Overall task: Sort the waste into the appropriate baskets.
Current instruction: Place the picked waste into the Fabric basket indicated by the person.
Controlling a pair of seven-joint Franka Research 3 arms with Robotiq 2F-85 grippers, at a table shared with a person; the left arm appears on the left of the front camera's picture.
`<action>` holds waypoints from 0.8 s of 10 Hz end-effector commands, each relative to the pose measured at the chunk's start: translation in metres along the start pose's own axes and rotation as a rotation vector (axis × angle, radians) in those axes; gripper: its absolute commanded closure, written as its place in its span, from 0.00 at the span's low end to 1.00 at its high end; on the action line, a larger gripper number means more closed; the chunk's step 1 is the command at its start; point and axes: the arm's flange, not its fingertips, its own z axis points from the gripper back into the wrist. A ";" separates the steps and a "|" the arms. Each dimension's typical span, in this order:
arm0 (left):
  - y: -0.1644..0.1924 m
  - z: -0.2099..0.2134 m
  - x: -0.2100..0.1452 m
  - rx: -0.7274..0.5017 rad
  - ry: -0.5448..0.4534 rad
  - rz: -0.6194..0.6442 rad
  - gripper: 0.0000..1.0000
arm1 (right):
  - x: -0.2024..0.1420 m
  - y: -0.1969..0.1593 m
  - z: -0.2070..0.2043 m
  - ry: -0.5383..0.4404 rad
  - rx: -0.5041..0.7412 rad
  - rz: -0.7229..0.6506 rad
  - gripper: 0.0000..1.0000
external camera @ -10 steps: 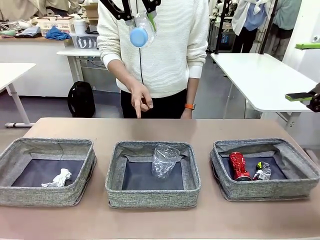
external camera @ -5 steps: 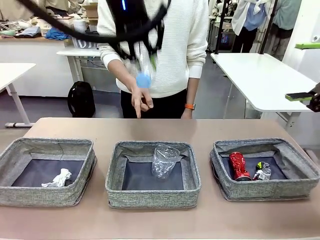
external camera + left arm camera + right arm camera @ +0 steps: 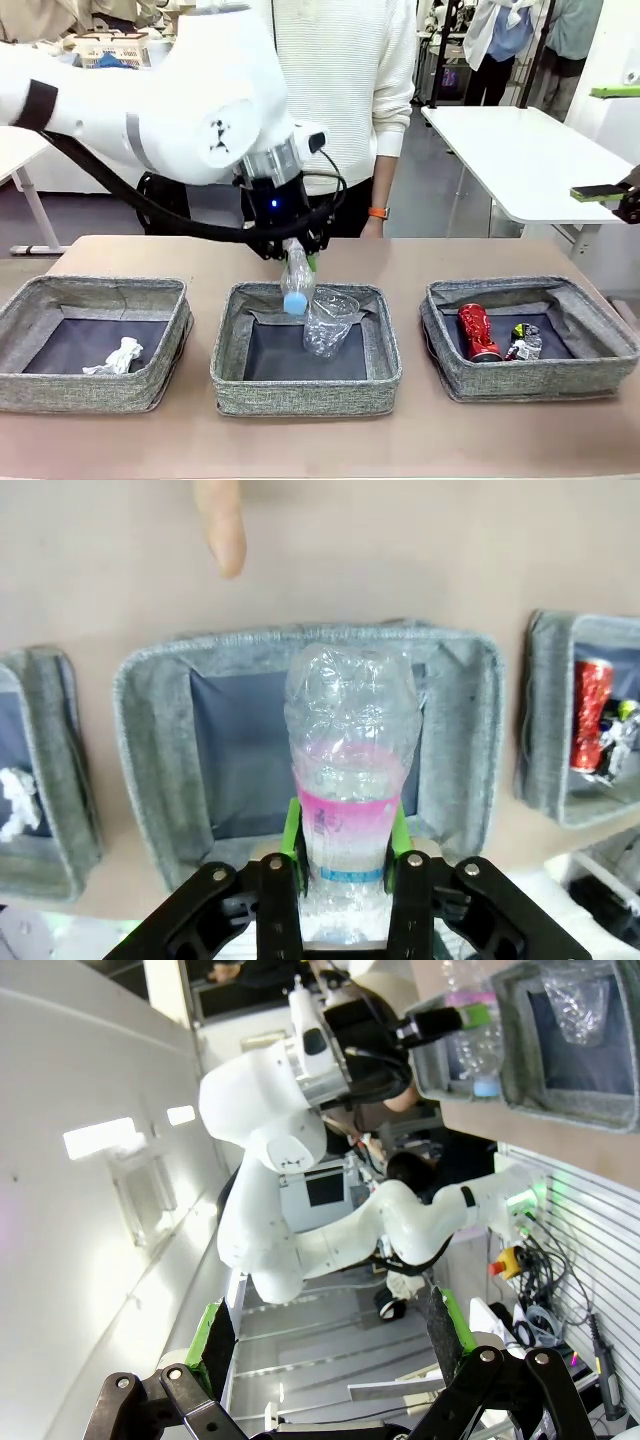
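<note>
Brown flat surface (image 3: 420, 255), white rectangular table (image 3: 520, 150) at the far right, black backpack (image 3: 160, 200) on the floor, person's white ribbed sweater (image 3: 350, 80), orange wristband (image 3: 378, 212)

A bulky glossy white robot arm (image 3: 170, 100) trails black cables, with a blue light above its black, green-padded left claw (image 3: 345, 865); the person wears a white ribbed sweater (image 3: 345, 80) and an orange wristband (image 3: 378, 212).

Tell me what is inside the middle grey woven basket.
The middle grey woven basket holds one crumpled clear plastic cup on its dark floor. The capped clear bottle in the left gripper hangs above it, hiding part of the back wall.
</note>
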 end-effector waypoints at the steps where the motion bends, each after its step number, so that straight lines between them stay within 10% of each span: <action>1: -0.007 0.010 -0.003 0.026 -0.009 0.016 0.65 | 0.000 0.005 -0.001 0.003 0.021 0.014 0.00; 5: -0.007 0.009 -0.002 0.038 0.014 0.017 0.65 | 0.000 0.005 -0.001 0.003 0.021 0.014 0.00; 6: -0.006 0.009 -0.001 0.033 0.023 0.005 0.08 | 0.000 0.005 -0.001 0.003 0.021 0.014 0.00; 8: -0.005 0.009 0.000 0.033 0.020 0.012 0.00 | 0.000 0.005 -0.001 0.003 0.021 0.014 0.00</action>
